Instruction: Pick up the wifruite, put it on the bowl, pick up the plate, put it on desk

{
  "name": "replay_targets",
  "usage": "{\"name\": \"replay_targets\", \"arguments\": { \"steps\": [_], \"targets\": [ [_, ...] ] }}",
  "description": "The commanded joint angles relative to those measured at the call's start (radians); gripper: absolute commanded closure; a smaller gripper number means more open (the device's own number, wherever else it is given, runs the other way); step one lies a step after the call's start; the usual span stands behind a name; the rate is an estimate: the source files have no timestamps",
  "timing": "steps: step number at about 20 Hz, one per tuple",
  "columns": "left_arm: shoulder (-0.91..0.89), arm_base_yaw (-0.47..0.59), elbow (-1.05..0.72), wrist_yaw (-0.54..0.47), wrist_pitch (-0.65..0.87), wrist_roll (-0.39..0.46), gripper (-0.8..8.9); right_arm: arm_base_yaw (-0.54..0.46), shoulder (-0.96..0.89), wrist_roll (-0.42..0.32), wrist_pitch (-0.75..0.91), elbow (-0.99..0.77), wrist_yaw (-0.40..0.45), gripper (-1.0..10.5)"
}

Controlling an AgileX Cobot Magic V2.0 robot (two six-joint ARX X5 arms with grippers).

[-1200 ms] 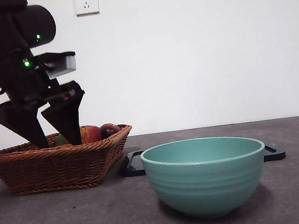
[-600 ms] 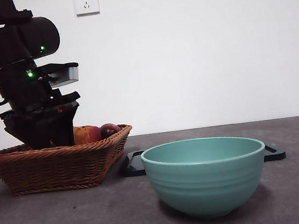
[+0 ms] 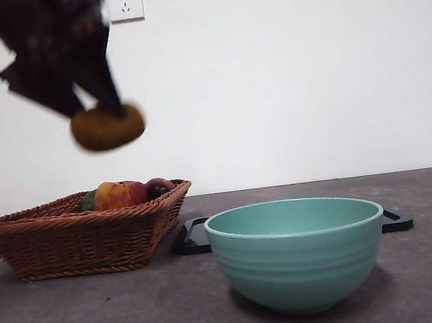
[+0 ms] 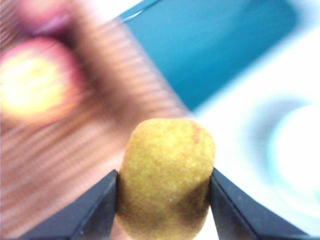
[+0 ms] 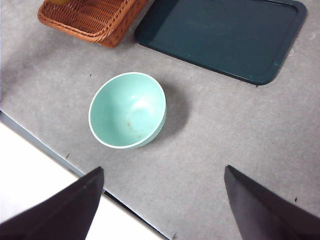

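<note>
Left gripper (image 4: 162, 200): you see it clamped on the wifruite (image 4: 165, 177), high above the basket (image 3: 83, 233).
Right gripper (image 5: 162, 200): spread wide, holding nothing, above bare desk to the side of the bowl (image 5: 127, 110).

We see the desk (image 3: 78, 320), a flat grey-brown matte top with faint mottling, carrying three things directly: the teal-green bowl (image 3: 298, 255), a brown wicker basket (image 3: 83, 234) and a dark flat tray (image 5: 222, 37). Taking the bowl as our landmark, the basket sits off to one side of it and farther from the desk's near edge, apart from it, while the tray lies behind the bowl with bare desk between them. We find the tray's corner just beside the basket.
</note>
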Motion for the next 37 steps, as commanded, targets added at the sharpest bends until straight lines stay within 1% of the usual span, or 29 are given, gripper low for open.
{"name": "replay_targets", "arguments": {
  "steps": [1,2,5,8,12,14,19,24,28,29,31,32,37],
  "targets": [
    [-0.036,-0.096,0.023,0.051,0.005,-0.022,6.36,0.005,0.006,0.0,0.01,0.018,-0.003,5.6],
    [-0.036,-0.156,0.023,0.051,0.005,-0.022,6.36,0.004,0.006,0.0,0.01,0.018,-0.002,5.6],
    [0.017,-0.277,0.023,0.051,0.024,-0.022,6.36,0.004,0.006,0.0,0.01,0.018,-0.002,5.6],
    [0.085,-0.346,0.023,0.049,0.042,-0.022,6.36,0.004,0.006,0.0,0.011,0.018,-0.002,5.6],
    [0.193,-0.399,0.023,0.011,0.097,-0.021,6.36,0.004,0.006,0.0,0.011,0.018,-0.002,5.6],
    [0.243,-0.418,0.023,-0.017,0.127,-0.018,6.36,0.004,0.006,0.0,0.011,0.018,0.0,5.6],
    [0.336,-0.443,0.023,-0.044,0.164,-0.017,6.36,0.004,0.006,0.0,0.011,0.018,0.008,5.6],
    [0.382,-0.46,0.023,-0.045,0.191,-0.017,6.35,0.004,0.006,0.0,0.013,0.018,0.008,5.6],
    [0.39,-0.461,0.023,-0.046,0.185,-0.017,6.25,0.004,0.006,0.0,0.013,0.018,0.008,5.6],
    [0.39,-0.461,0.023,-0.046,0.183,-0.017,6.1,0.004,0.006,0.0,0.013,0.018,0.008,5.6],
    [0.39,-0.461,0.023,-0.046,0.179,-0.017,5.18,0.004,0.006,0.0,0.013,0.018,0.008,5.6],
    [0.39,-0.461,0.023,-0.046,0.176,-0.018,5.0,0.004,0.006,0.0,0.013,0.018,0.008,5.6],
    [0.389,-0.463,0.024,-0.045,0.177,-0.039,5.01,0.004,0.006,0.0,0.013,0.018,0.008,5.6]
  ]
}}
